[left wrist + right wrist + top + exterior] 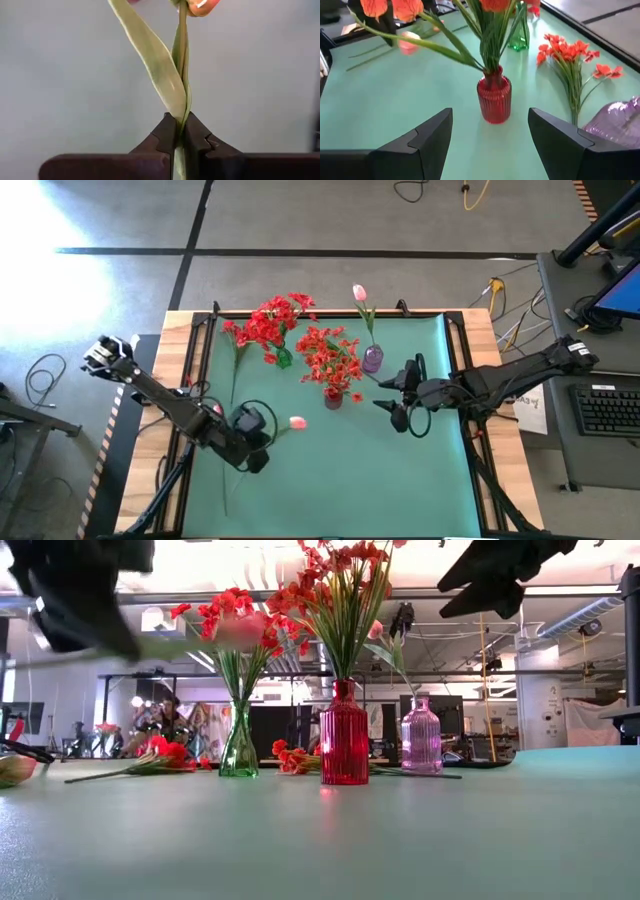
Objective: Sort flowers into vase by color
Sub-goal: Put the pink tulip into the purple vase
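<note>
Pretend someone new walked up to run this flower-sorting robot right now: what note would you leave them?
Left gripper: shut on the pink tulip's stem, lifted over the mat's left side.
Right gripper: open, empty, hanging near the red vase.
Done: red blossoms stand in the green vase, orange-red ones in the red vase, one pink tulip in the purple vase.
Left: the held tulip probably goes in the purple vase; loose red and orange-red stems lie on the mat left of the green vase and behind the red one.

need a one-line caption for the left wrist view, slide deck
Left gripper shut on a pink tulip's stem, its long leaf rising past the dark fingers.
</note>
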`<move>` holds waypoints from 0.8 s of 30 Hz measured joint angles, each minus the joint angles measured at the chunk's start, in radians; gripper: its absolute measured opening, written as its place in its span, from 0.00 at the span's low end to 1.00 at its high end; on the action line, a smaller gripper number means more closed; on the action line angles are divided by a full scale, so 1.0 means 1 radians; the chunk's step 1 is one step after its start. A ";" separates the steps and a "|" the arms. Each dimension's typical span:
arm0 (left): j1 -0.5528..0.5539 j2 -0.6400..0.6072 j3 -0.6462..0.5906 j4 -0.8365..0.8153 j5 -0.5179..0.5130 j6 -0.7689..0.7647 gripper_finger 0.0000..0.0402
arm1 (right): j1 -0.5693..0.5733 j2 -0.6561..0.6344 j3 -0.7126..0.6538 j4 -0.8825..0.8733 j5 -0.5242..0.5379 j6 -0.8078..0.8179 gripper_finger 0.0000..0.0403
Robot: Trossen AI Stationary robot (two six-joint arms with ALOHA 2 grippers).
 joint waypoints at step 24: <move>0.048 0.184 -0.029 1.148 -0.197 1.006 0.00 | 0.141 0.536 -0.015 0.942 -0.113 -0.271 0.61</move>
